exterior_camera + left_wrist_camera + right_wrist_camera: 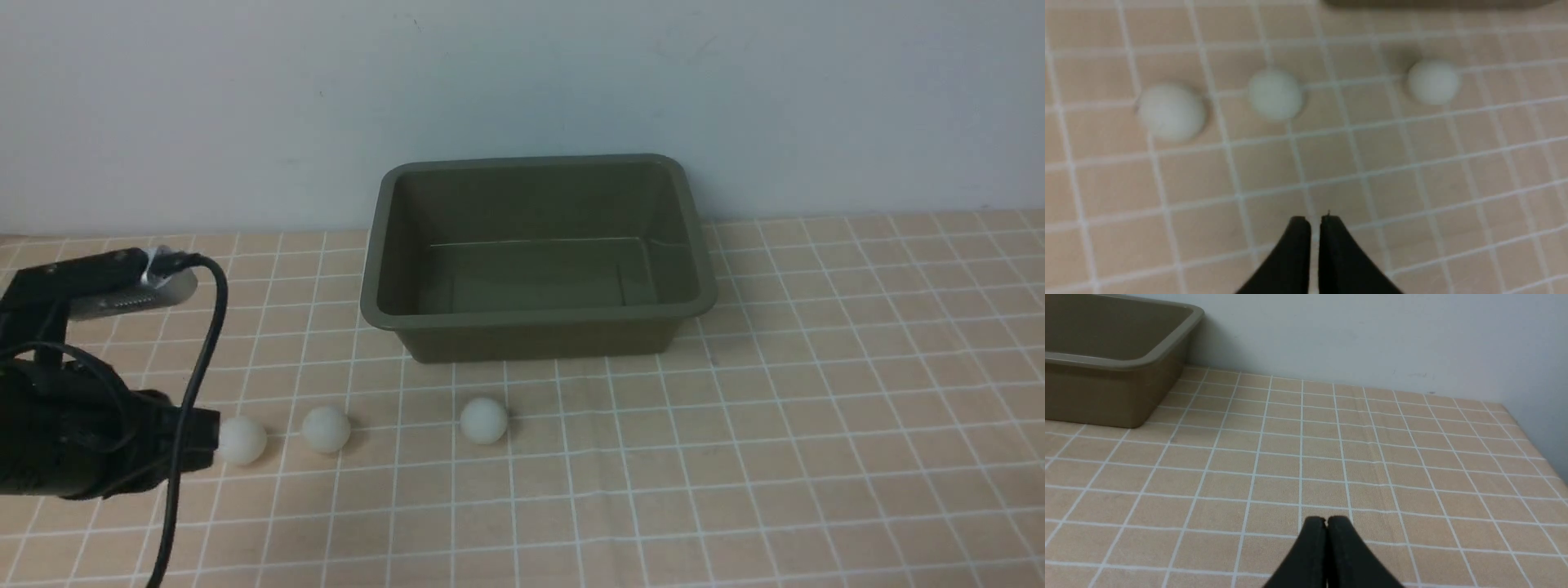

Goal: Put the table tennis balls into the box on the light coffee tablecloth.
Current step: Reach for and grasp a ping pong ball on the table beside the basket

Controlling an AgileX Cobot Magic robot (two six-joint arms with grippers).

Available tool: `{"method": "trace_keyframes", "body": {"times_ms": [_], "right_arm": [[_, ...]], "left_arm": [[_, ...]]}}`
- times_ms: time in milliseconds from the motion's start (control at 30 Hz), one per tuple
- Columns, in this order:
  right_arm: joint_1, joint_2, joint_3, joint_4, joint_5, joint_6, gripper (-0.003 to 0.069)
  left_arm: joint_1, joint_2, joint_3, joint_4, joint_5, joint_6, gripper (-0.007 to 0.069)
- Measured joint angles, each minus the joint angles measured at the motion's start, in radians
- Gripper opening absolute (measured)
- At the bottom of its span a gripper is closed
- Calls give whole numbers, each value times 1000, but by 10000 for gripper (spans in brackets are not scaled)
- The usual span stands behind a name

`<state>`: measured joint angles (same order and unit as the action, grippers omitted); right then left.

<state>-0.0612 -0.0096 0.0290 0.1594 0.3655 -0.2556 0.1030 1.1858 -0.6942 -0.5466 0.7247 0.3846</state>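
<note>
Light coffee tablecloth point(735, 457) over counter, pale wall behind. Far left: left arm point(73, 441) low above cloth, left jaws closed to a slit, gripping nothing. In a row on cloth: table tennis ball 1 point(242, 440) near arm, ball 2 point(326, 429) just beside, ball 3 point(484, 420) farther right, before box point(535, 314) at centre. Right of box: right jaws closed, above cloth.

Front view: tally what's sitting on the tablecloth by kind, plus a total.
White table tennis balls: 3
Olive-green box: 1 (empty)
Total: 4
</note>
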Motion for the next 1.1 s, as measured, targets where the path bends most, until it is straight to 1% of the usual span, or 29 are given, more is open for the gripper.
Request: {"method": "trace_keyframes", "body": {"times_ms": [33, 67, 100, 133, 200, 267, 367, 500, 567, 600, 633, 733, 833, 967, 1100], "right_arm": [[0, 0, 0, 0, 1, 0, -18], [0, 0, 0, 0, 1, 0, -18], [0, 0, 0, 0, 1, 0, -18], [0, 0, 0, 0, 2, 0, -18], [0, 0, 0, 0, 2, 0, -18], [0, 0, 0, 0, 2, 0, -18], [0, 0, 0, 0, 2, 0, -18], [0, 0, 0, 0, 3, 0, -18], [0, 0, 0, 0, 3, 0, -18], [0, 0, 0, 0, 3, 0, -18], [0, 0, 0, 0, 3, 0, -18], [0, 0, 0, 0, 3, 0, -18], [0, 0, 0, 0, 4, 0, -18], [0, 0, 0, 0, 4, 0, -18], [0, 0, -1, 0, 4, 0, -18]], "left_arm": [[0, 24, -38, 142, 40, -136, -14], [0, 35, -63, 216, 61, -214, -14], [0, 37, -67, 230, 63, -241, -14], [0, 46, -99, 315, 81, -307, -14], [0, 50, -137, 370, 86, -335, -13], [0, 51, -163, 380, 86, -314, -4], [0, 53, -179, 360, 86, -238, 25], [0, 83, -182, 250, 102, -86, 135], [0, 120, -182, 191, 97, -21, 217], [0, 136, -182, 177, 88, -3, 247], [0, 158, -182, 162, 72, 17, 293], [0, 225, -182, 129, 13, 65, 382], [0, 285, -183, 122, -60, 115, 440], [0, 342, -183, 116, -126, 159, 457], [-5, 384, -183, 108, -186, 172, 459]]}}
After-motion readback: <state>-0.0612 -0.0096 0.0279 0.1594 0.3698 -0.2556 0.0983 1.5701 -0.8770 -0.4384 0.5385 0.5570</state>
